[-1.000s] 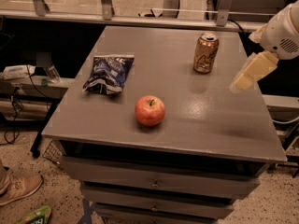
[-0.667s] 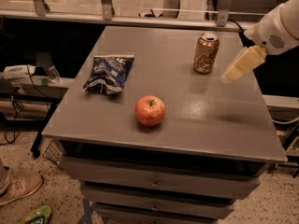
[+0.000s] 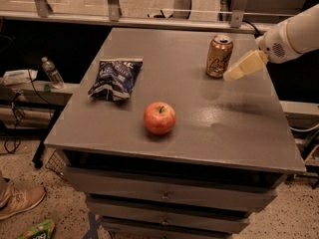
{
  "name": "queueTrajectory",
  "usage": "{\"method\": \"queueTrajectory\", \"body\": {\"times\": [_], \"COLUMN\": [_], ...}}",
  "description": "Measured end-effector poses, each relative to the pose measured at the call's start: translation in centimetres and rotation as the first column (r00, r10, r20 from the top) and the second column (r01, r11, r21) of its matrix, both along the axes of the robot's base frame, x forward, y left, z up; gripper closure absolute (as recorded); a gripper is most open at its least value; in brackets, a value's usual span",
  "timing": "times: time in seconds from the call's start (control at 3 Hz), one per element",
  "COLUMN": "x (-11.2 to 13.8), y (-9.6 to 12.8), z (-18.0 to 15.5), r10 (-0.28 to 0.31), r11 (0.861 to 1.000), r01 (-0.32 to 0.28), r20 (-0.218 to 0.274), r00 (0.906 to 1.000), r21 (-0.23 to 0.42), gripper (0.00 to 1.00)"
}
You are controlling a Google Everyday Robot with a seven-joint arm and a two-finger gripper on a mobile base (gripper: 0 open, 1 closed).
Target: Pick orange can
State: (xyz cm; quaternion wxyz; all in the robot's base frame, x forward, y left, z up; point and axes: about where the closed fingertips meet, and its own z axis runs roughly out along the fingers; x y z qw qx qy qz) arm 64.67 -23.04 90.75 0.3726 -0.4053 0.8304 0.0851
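The orange can (image 3: 219,56) stands upright near the far right of the grey tabletop (image 3: 214,118). It is golden-orange with a silver top and dark cursive lettering. My gripper (image 3: 238,70) comes in from the right on a white arm (image 3: 294,36). Its pale yellow fingers (image 3: 246,65) point down and left, with the tip just right of the can's lower part, close to it. Nothing is in the gripper.
A red apple (image 3: 159,117) sits near the table's front middle. A dark blue snack bag (image 3: 116,78) lies at the left. A plastic bottle (image 3: 51,72) stands on a lower shelf to the left. Drawers are below the tabletop. A shoe (image 3: 17,203) is on the floor.
My gripper has moved left and a little down, from well right of the can to right beside it. The can, apple and bag have not moved.
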Motion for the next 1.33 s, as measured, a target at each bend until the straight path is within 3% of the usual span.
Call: {"method": "queueTrajectory", "body": {"times": [0.33, 0.67, 1.33], "x": [2.2, 3.9, 6.6], "y": [0.0, 0.5, 3.4], "z": [-0.5, -0.5, -0.8], "r10": [-0.054, -0.074, -0.035], "r11": [0.996, 0.988, 0.977], "r01": [0.05, 0.063, 0.014], "r20": [0.043, 0.08, 0.095], "r00": [0.9976, 0.9941, 0.9949], "r21": [0.076, 0.138, 0.214], "gripper": [0.0, 0.0, 0.0]}}
